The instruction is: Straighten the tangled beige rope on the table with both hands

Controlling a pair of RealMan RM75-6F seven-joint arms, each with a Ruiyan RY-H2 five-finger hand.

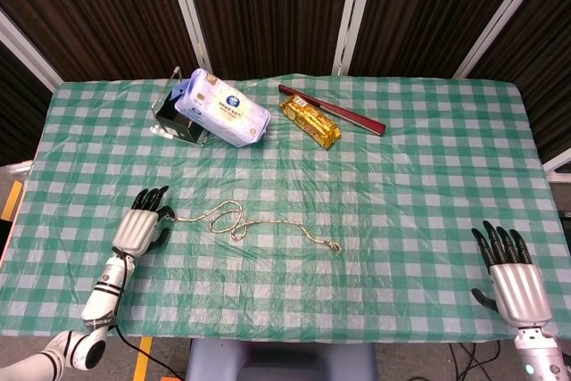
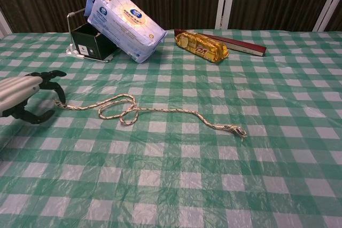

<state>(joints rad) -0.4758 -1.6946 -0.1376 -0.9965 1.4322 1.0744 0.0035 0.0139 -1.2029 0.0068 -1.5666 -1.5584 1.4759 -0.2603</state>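
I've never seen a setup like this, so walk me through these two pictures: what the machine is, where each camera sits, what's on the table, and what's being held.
This is a robot with two arms ending in human-like hands. The head view looks down from above; the chest view looks forward from lower down.

On the green checked table lies a looped beige rope. At the far side are a blue-and-white packet leaning on a black holder, a gold snack pack and a dark red box.

The left hand is open right at the rope's left end, holding nothing. The right hand, also open, is at the near right edge, away from the rope.
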